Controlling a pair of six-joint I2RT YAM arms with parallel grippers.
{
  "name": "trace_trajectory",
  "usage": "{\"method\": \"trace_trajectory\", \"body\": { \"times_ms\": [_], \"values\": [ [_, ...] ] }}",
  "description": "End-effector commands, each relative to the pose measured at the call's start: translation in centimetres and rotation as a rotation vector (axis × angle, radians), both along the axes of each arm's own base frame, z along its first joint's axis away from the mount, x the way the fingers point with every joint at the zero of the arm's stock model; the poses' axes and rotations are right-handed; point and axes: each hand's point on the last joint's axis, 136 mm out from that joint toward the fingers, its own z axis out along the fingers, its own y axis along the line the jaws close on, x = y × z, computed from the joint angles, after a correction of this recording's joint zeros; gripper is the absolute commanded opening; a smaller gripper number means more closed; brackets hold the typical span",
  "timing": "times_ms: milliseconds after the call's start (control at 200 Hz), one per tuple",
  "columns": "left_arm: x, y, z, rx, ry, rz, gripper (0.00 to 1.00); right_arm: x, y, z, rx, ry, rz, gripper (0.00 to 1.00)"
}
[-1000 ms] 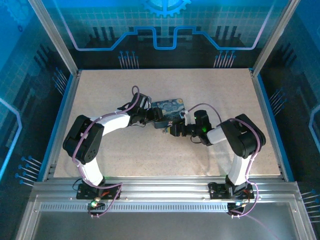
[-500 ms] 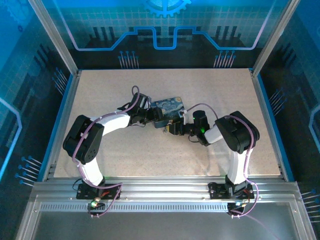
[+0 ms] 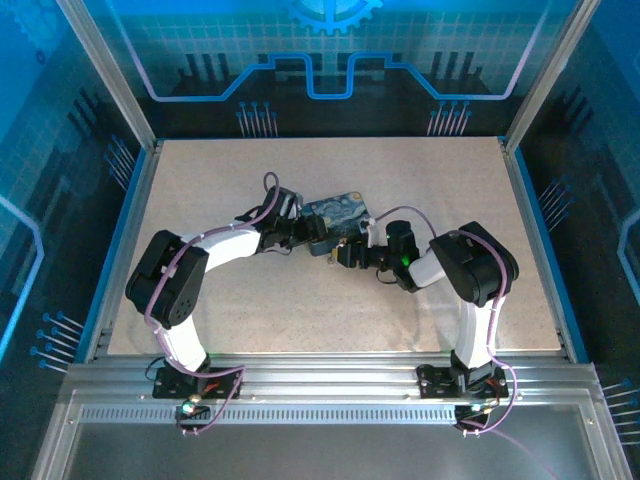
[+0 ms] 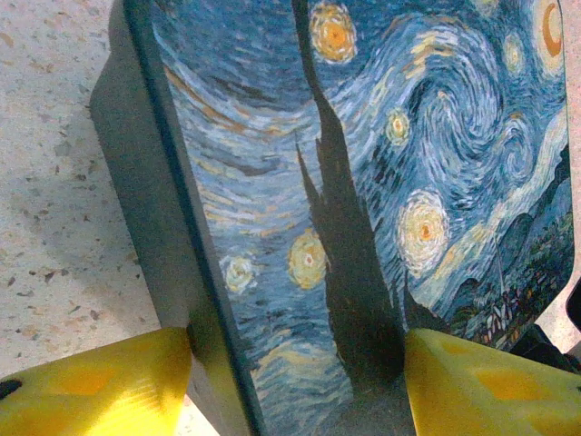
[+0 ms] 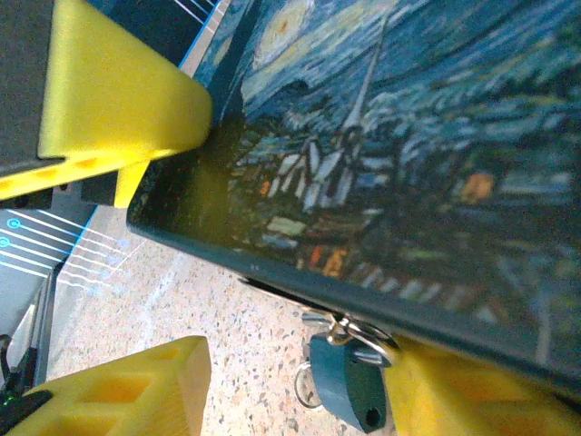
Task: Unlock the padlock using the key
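Over the last second the right arm has moved only slightly, keeping the right gripper (image 5: 300, 363) at the padlock (image 5: 348, 391). Its fingers are spread around the padlock, which hangs under the near edge of the tin (image 4: 363, 182). The left gripper (image 4: 297, 345) seems clamped on the tin. We cannot find the key, so we judge that unlocking has not started. The tin's edge crowds the lock.

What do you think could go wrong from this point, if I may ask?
The padlock hangs just under the edge of the tin, beside one finger of the open right end effector; closing may catch the tin instead of the lock. The left end effector holds the tin near a corner, so it could twist or slip.
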Motion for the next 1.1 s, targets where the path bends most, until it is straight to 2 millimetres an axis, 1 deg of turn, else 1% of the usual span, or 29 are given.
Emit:
{"method": "trace_trajectory", "body": {
  "times_ms": [0,185,270,355,510,650,985,1005,1095],
  "values": [
    [-2.4,0.5,-2.2,0.048,0.088,-0.003,0.64,0.7,-0.6,0.0,-0.001,-0.008,-0.045,0.57],
    [-2.4,0.5,-2.1,0.045,0.087,-0.002,0.64,1.0,-0.6,0.2,0.020,-0.007,-0.052,0.57],
    [-2.4,0.5,-2.2,0.046,0.088,-0.002,0.64,1.0,-0.2,0.7,0.046,-0.020,-0.035,0.53],
    [-2.4,0.5,-2.2,0.045,0.086,-0.002,0.64,1.1,-0.2,0.8,0.047,-0.024,-0.034,0.49],
    [-2.4,0.6,-2.2,0.047,0.086,-0.001,0.64,1.0,-0.3,0.4,0.035,-0.014,-0.039,0.43],
    [-2.5,0.6,-2.2,0.047,0.086,-0.001,0.64,1.0,-0.3,0.1,0.033,-0.006,-0.041,0.33],
    [-2.6,0.9,-2.0,0.056,0.075,0.006,0.64,1.1,-0.7,-0.1,0.026,0.012,-0.069,0.01],
    [-2.7,0.9,-2.0,0.055,0.077,0.007,0.64,1.1,-0.7,-0.2,0.027,0.014,-0.073,0.00],
    [-2.8,1.0,-2.0,0.055,0.077,0.007,0.64,1.3,-0.8,0.1,0.039,0.016,-0.087,0.00]
  ]
}}
